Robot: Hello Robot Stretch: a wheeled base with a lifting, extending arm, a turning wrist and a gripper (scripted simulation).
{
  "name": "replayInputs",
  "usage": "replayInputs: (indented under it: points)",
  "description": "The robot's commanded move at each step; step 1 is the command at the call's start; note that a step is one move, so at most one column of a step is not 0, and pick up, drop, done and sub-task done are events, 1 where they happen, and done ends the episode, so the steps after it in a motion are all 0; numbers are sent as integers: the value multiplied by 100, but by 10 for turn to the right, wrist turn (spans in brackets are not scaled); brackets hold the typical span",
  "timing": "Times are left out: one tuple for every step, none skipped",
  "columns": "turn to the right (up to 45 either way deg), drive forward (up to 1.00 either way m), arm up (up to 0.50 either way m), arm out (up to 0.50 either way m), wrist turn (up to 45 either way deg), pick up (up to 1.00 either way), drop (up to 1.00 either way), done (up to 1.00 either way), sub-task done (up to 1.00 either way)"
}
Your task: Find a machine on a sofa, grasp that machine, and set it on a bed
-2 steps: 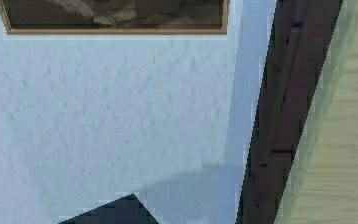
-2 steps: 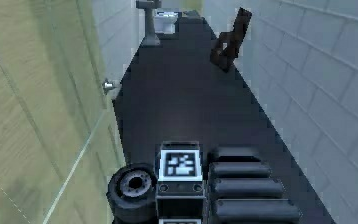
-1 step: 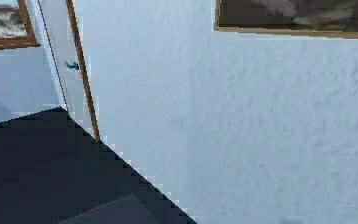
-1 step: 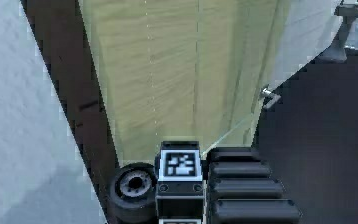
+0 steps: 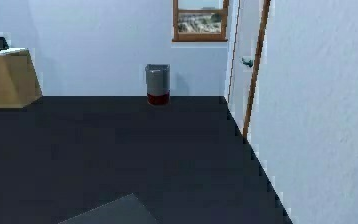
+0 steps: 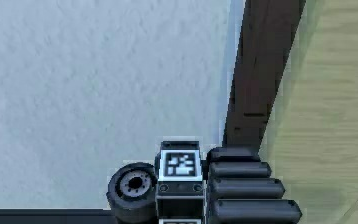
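Fwd view looks down over floor [image 5: 137, 150] to far bin [image 5: 157, 84]; side view close on wall [image 6: 87, 90]

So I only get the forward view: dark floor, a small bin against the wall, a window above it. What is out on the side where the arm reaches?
Observer: In the arm side view, a pale wall stands across that side.
Operator: Anything breaking it up?
Observer: Yes, a dark brown door frame runs up the arm side view's right, with a light wood panel past it.
Operator: And the arm itself?
Observer: Its dark bar sits at the bottom edge, with the gripper right of a white marker. I cannot tell whether it holds anything.
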Motion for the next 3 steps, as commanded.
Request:
replayInputs:
  points:
    - [-330, 0, 0, 0, 0, 0, 0, 0, 0]
    - [0, 10, 0, 0, 0, 0, 0, 0, 0]
    - [-210, 0, 0, 0, 0, 0, 0, 0, 0]
